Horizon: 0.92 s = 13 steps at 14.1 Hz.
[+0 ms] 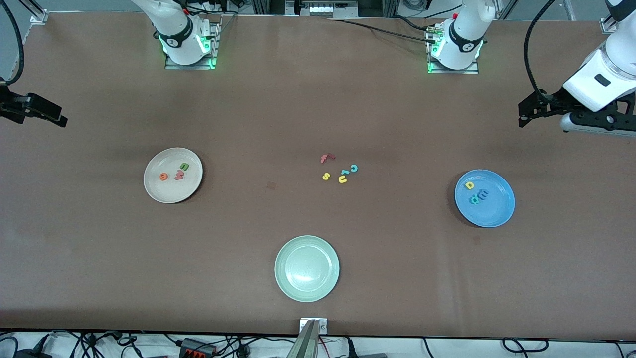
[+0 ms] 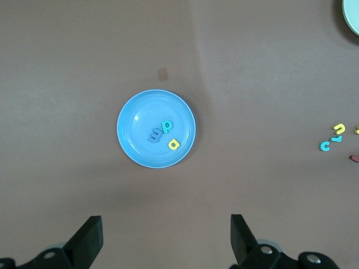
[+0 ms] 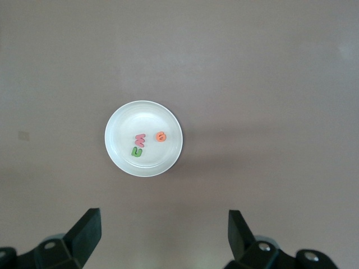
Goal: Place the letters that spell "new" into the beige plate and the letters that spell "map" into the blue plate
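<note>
The beige plate lies toward the right arm's end of the table. It holds the green n, the pink w and the orange e. The blue plate lies toward the left arm's end with the yellow a, the blue m and the teal p in it. My left gripper hangs open and empty high over bare table beside the blue plate. My right gripper hangs open and empty over bare table beside the beige plate.
A pale green plate sits nearest the front camera, mid-table. Several loose letters lie in the middle: a red f, a yellow s, a yellow u, a teal l and a teal c.
</note>
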Each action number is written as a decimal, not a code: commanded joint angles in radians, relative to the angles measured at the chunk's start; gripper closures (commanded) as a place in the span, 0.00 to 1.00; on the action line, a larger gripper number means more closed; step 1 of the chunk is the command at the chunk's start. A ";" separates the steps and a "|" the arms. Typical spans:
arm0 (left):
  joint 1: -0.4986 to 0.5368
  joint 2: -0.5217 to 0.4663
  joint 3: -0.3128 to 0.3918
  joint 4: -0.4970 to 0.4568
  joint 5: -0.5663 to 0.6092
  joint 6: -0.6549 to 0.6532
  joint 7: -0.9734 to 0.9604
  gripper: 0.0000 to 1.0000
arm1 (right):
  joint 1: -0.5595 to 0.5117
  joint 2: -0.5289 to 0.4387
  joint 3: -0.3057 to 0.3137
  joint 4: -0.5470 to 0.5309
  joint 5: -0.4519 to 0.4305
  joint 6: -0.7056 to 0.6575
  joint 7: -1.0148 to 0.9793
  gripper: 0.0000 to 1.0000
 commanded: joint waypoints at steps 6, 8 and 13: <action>0.000 -0.001 0.000 0.021 -0.014 -0.024 0.020 0.00 | 0.000 -0.054 0.004 -0.078 -0.020 0.053 -0.014 0.00; 0.000 -0.001 0.000 0.021 -0.014 -0.023 0.020 0.00 | -0.001 -0.054 0.002 -0.078 -0.020 0.048 -0.015 0.00; 0.000 0.001 0.001 0.023 -0.014 -0.024 0.020 0.00 | -0.003 -0.056 0.000 -0.078 -0.020 0.046 -0.021 0.00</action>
